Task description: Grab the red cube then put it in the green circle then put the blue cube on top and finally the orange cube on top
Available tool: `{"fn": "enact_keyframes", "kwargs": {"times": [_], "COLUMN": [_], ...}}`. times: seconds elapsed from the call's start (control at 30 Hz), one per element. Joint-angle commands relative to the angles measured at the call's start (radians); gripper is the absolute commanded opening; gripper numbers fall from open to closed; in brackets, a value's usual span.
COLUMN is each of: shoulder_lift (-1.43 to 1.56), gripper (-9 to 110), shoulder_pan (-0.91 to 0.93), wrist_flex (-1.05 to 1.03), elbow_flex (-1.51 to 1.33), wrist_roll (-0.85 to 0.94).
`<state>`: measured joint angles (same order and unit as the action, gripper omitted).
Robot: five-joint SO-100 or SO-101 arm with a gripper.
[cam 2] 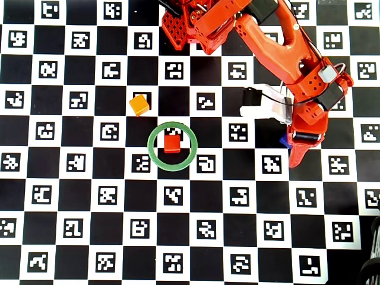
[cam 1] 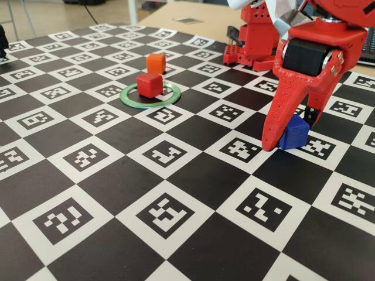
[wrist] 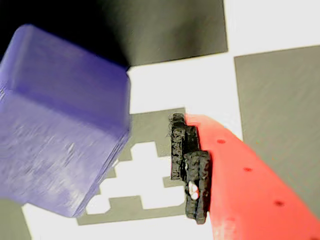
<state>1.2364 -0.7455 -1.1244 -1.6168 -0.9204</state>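
Checkerboard worktop (cam 1: pixel 193 175) carries all the pieces. Green circle (cam 1: pixel 130 101), a thin flat pale ring, encloses the red cube (cam 1: pixel 149 85), glossy with rounded edges. Just behind the ring sits the lighter orange cube (cam 1: pixel 156 62). Off right, the gripper (cam 1: pixel 288 136) straddles the deep-blue cube (cam 1: pixel 292 133), jaws narrow; contact is unclear.

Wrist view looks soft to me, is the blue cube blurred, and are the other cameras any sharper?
Wrist view: the blue cube is close and smeared, its edges soft. Fixed view: it is sharp. Overhead view: crisp, but the arm hides most of it.
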Motion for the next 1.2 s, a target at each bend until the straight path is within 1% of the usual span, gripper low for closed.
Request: {"fn": "enact_keyframes", "kwargs": {"times": [0.0,0.07,0.33,0.63,1.17], "shoulder_lift": [0.026,0.025,0.023,0.021,0.009], "gripper": [47,46,46,45,41], "shoulder_pan": [0.0,0.008,0.04,0.043,0.064], "wrist_flex": [-0.02,-0.031,-0.041,0.015,0.066], "elbow_flex": [0.083,0.084,0.087,0.075,0.032], "wrist_roll": [-0.052,-0.112,-0.192,-0.265,-0.267]}}
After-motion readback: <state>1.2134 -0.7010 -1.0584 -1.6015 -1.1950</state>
